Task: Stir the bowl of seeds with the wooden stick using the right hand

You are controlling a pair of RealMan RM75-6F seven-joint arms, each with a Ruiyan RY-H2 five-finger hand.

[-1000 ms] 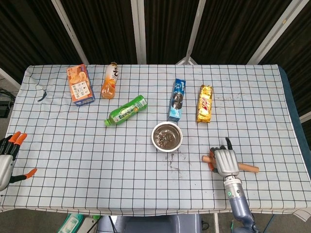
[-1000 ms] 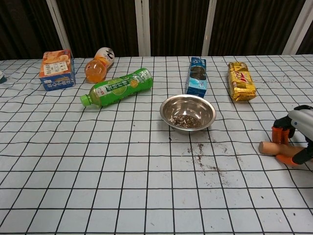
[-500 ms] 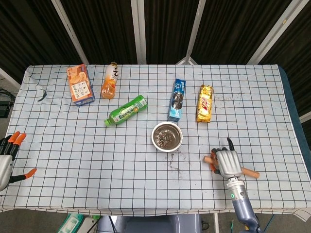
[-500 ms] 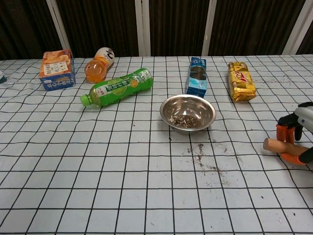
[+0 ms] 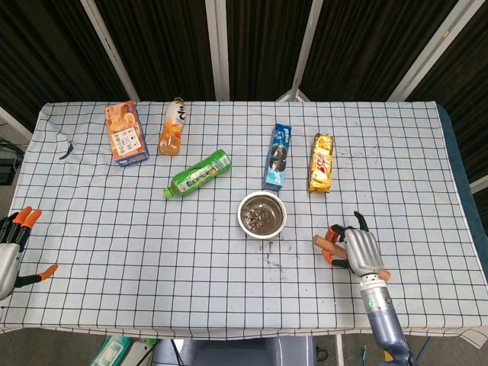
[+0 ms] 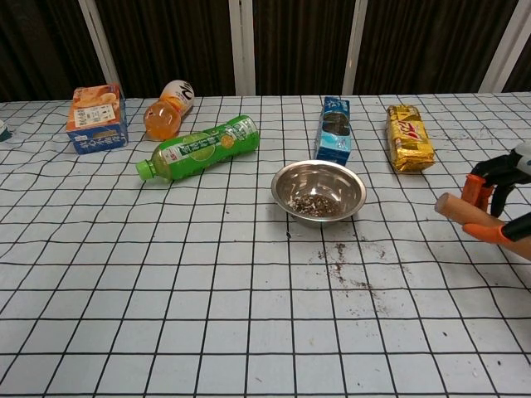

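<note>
While right hand (image 5: 361, 249) seemingly grips stick (image 6: 461, 211)

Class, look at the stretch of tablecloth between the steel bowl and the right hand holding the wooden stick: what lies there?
Only checked cloth between the bowl and the right hand with the stick; the spilled seeds lie nearer the camera. Chest view shows it.

Right hand (image 6: 508, 195) cut by the chest view's edge, wooden stick (image 5: 329, 244) mostly under its fingers.

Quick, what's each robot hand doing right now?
Left hand: open, holding nothing, at the table's edge.
Right hand: holding the brown wooden stick.
</note>
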